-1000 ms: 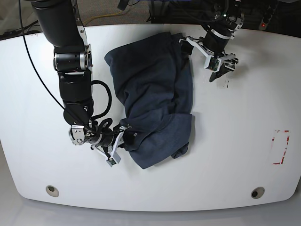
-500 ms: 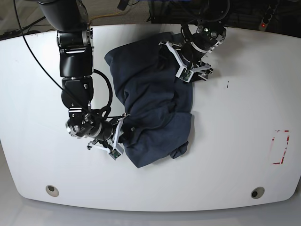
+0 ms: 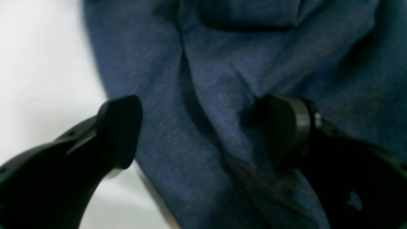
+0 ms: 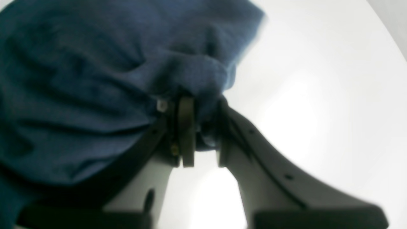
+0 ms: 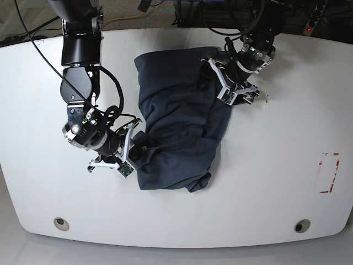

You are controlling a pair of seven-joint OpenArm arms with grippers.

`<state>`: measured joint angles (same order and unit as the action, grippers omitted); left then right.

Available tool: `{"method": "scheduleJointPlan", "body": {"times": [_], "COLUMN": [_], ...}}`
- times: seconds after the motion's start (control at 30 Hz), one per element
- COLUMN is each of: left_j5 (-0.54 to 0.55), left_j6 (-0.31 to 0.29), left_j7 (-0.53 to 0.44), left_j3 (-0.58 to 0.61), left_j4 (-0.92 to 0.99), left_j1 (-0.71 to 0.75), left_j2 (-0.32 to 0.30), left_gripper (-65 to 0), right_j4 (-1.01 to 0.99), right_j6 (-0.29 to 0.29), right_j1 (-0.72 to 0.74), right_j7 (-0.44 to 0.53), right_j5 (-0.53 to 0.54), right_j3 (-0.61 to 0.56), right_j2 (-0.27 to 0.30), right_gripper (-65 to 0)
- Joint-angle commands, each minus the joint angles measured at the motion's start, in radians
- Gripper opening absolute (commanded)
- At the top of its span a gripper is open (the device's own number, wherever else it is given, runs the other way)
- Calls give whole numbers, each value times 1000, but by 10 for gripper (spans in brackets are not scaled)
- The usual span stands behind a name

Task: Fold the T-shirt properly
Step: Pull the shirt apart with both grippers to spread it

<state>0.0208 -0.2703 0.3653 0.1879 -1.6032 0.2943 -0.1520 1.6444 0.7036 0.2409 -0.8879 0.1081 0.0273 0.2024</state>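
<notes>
Table (image 5: 287,165) is covered at centre by the crumpled T-shirt (image 5: 176,127); a bunched fold is pinched between the closed fingers of the right gripper (image 4: 198,127); cloth is straddled by the spread left gripper (image 3: 203,127), ungripped.

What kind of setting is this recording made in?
Probably a robotics lab bench: a bare white rounded tabletop with red tape marks, cables along its far edge, and a dark slate-blue cloth T-shirt as the only item being handled.
</notes>
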Motion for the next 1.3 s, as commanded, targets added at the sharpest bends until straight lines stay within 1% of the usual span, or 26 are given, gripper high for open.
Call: {"method": "scheduleJointPlan", "body": {"times": [0.0,0.1,0.33,0.4,0.5,0.57,0.67,0.73,0.8,0.97,1.27], "left_j5": [-28,-28,-28,-28,-28,-28,-26,-26,-25,-25,-25], "left_j6": [18,16,15,15,15,15,15,13,13,13,13], "left_j7": [51,51,53,53,53,53,53,53,53,53,53], "left_j3": [-38,-70,-107,-109,-110,-110,-110,-110,-110,-110,-110], "left_j4": [7,13,31,33,34,34,31,25,24,22,11], "left_j1": [-5,-17,-88,-106,-136,-154,-171,-177,-177,-174,-169], "left_j2": [-36,-73,-134,-148,-168,-185,-209,-217,-220,-220,-214], "left_gripper": [-63,-8,-1,0,0,0,0,0,0,0,0], "right_j4": [49,70,83,83,87,124,196,242,273,267,92], "right_j6": [-5,-5,-5,-5,-5,-5,-5,-5,-5,-5,-5], "right_j1": [-4,-45,-142,-163,-188,-206,-243,-260,-268,-263,-186], "right_j7": [0,0,-1,-1,-1,-1,-1,-1,-3,-27,-30], "right_j5": [-3,-3,-3,-3,-3,-2,2,3,5,6,8], "right_j3": [52,84,90,90,90,90,90,85,82,82,79], "right_j2": [15,18,18,16,15,18,18,18,15,10,9], "right_gripper": [-564,-564,-561,-550,-466,-368,-246,-185,-152,-152,-151]}}
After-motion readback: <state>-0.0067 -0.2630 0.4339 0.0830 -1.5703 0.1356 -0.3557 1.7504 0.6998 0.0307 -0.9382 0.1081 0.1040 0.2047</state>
